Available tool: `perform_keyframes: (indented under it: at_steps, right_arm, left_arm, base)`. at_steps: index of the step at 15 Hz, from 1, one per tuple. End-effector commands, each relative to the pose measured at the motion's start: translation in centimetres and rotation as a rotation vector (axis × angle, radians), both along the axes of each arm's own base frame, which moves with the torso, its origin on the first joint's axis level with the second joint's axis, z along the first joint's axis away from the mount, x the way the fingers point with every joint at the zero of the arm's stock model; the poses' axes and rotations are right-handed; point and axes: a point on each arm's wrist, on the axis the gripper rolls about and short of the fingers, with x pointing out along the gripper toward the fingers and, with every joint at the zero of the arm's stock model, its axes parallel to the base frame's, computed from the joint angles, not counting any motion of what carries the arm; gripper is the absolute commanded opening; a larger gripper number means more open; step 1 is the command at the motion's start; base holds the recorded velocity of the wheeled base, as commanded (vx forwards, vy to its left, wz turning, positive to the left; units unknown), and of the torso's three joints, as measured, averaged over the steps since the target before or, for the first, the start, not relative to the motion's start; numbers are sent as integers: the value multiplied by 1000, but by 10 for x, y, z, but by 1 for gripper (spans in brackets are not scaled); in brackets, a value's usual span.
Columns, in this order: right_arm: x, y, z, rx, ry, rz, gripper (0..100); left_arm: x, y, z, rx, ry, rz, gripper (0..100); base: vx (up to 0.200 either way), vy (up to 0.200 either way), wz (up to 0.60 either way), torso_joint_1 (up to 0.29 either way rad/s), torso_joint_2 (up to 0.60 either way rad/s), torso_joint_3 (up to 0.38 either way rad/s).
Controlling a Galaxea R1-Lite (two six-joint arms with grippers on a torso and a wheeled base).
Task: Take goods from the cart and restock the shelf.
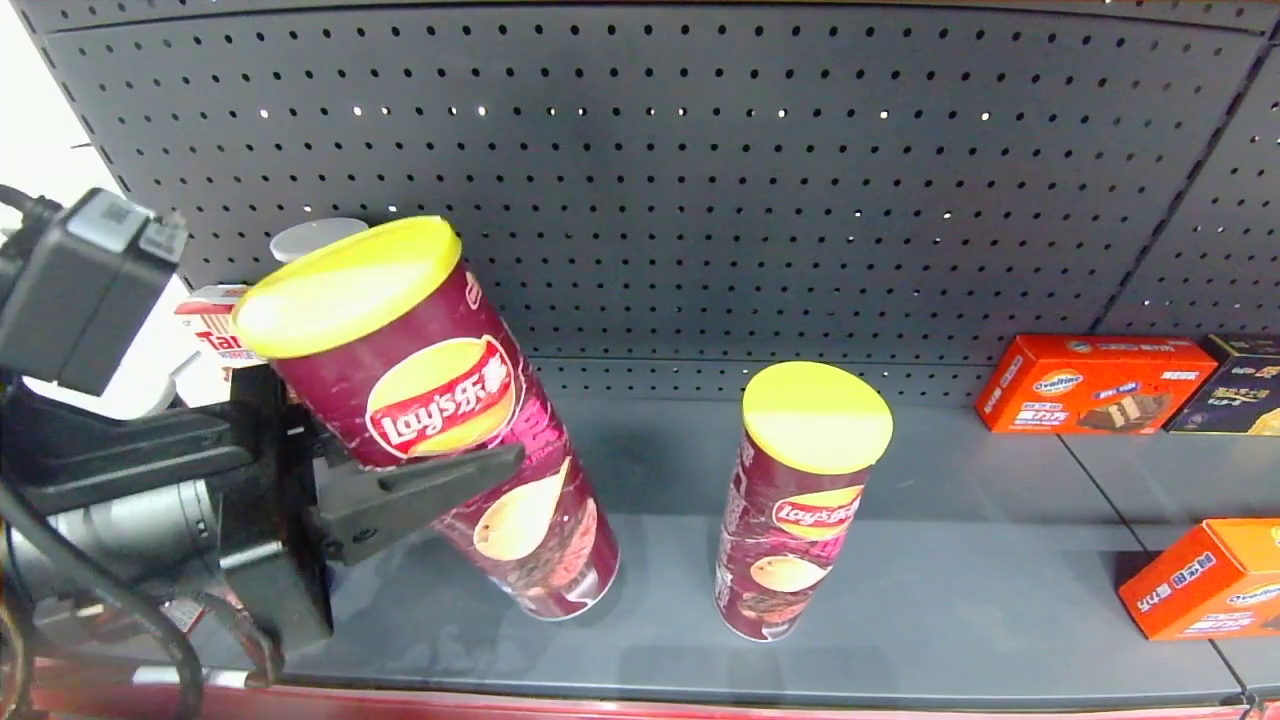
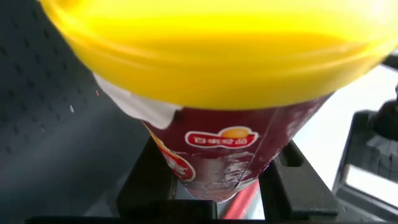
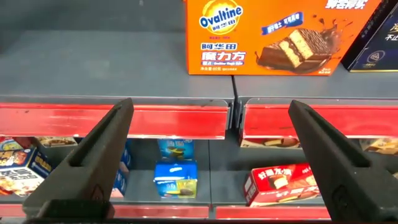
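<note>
While the left gripper (image 1: 465,435) is clamping its fingers around a yellow-lidded chips can (image 1: 400,330) at the left end of the shelf (image 1: 950,600), that can is leaning with its lid toward the left and its base down at the board; whether it is touching is unclear. To the right, a second chips can (image 1: 800,500) is standing apart from it. Farther right, a rear orange box (image 1: 1095,385) and a front orange box (image 1: 1200,580) are standing on edge. The right gripper (image 3: 210,107) is hovering before a red edge strip (image 3: 174,121), fingers spread and grasping nothing.

Tilted can (image 1: 440,395) is left of upright can (image 1: 790,510) on shelf (image 1: 960,600).
</note>
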Motion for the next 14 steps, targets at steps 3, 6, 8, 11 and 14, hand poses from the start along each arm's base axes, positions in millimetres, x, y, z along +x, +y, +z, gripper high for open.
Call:
perform_keyframes:
  at_steps: [3, 6, 8, 11, 14]
  right_arm:
    - [0, 0, 0, 0, 1, 1, 100]
    - [0, 0, 0, 0, 1, -1, 100]
    - [0, 0, 0, 0, 1, -1, 100]
    - [0, 0, 0, 0, 1, -2, 100]
    - [0, 0, 0, 0, 1, 1, 100]
  left_arm:
    - [16, -14, 5, 38, 46, -16, 0]
    - [42, -26, -3, 133, 38, -21, 0]
    - [66, -32, -2, 205, 40, -9, 0]
    - [95, -53, 13, 207, 18, -32, 0]
    - [125, -72, 8, 248, -28, -52, 0]
  base:
    - [0, 0, 0, 0, 0, 0]
    - [0, 0, 0, 0, 0, 0]
    - [0, 0, 0, 0, 0, 0]
    - [0, 0, 0, 0, 0, 0]
    - [0, 0, 0, 0, 0, 0]
